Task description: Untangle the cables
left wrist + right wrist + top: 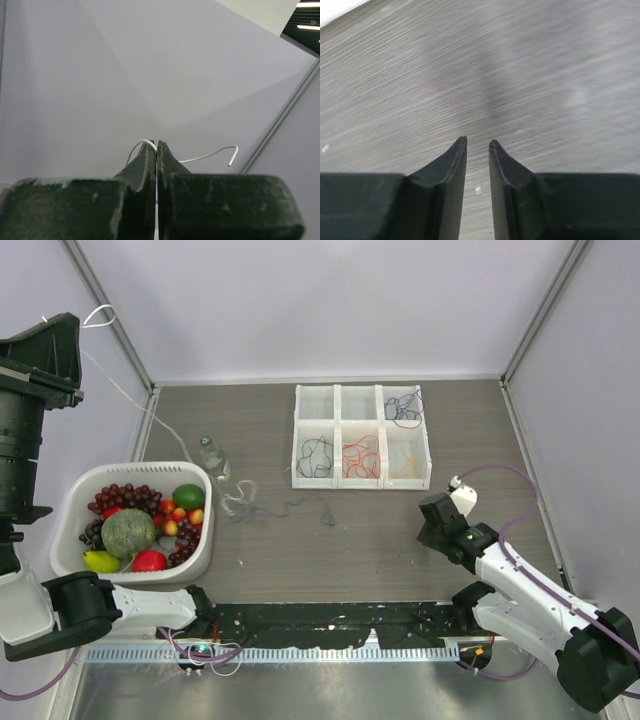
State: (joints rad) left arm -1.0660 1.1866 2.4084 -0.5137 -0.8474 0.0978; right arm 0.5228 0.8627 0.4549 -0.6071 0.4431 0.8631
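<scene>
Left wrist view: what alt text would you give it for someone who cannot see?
The left tool, seen from behind, is shut on a thin white cable that curls out on both sides of its dark tips. Behind it is a plain pale wall.

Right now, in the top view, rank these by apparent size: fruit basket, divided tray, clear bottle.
1. fruit basket: the largest.
2. divided tray: somewhat smaller.
3. clear bottle: far smaller.
</scene>
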